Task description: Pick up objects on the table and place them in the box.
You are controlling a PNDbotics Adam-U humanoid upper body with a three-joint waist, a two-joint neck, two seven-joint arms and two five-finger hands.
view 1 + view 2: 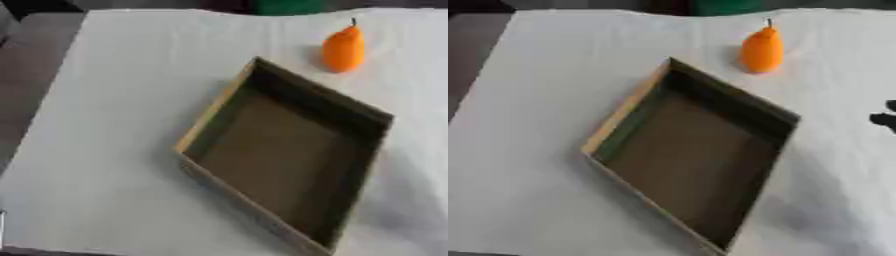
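An orange pear (343, 49) with a dark stem stands upright on the white table, just beyond the far corner of the box. The box (208, 120) is an open, shallow cardboard tray, turned diamond-wise in the middle of the table, with nothing inside it. At the right edge of the right eye view a small black bit of my right hand (885, 119) pokes in, level with the box's right corner and well to the right of the pear. My left hand shows in neither view.
The white tablecloth (114, 100) covers the table; its left edge runs diagonally with dark floor beyond. A green object (289, 6) sits at the far edge, behind the pear.
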